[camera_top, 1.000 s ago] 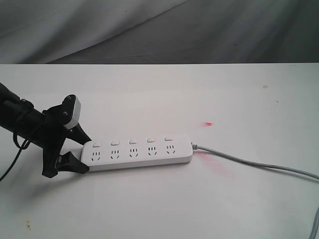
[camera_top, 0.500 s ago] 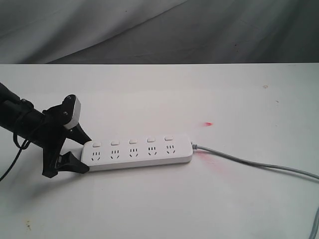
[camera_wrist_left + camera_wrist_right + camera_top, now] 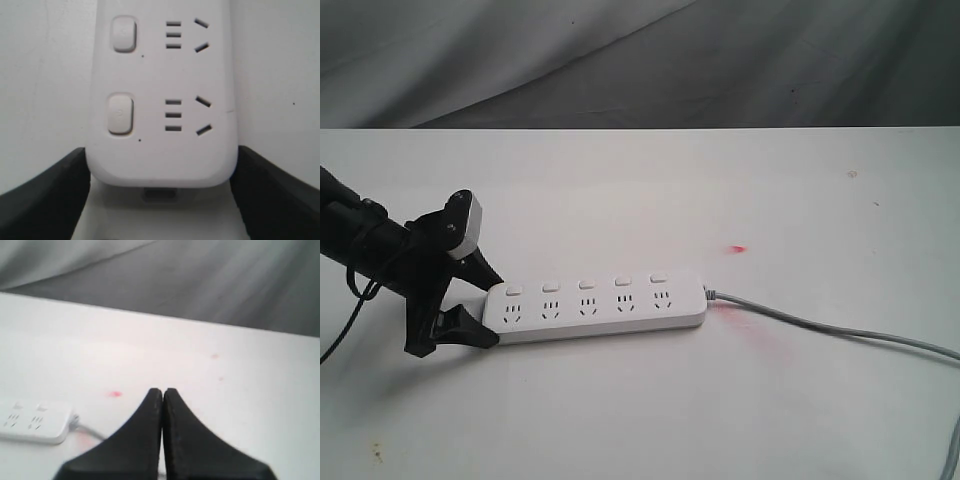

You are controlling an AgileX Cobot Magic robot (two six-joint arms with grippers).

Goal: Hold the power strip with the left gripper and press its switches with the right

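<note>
We find the power strip (image 3: 595, 305) flat on the tabletop (image 3: 720, 410), its plain end clamped by the left hand (image 3: 492, 312), its long axis running toward the right hand (image 3: 163, 392), which is clenched empty, well apart beyond the end bearing the grey cable (image 3: 820, 328), with the switches (image 3: 586, 284) untouched.

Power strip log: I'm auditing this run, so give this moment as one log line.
left gripper: closed on power strip end | right gripper: shut, away from strip | switches: none being pressed
</note>
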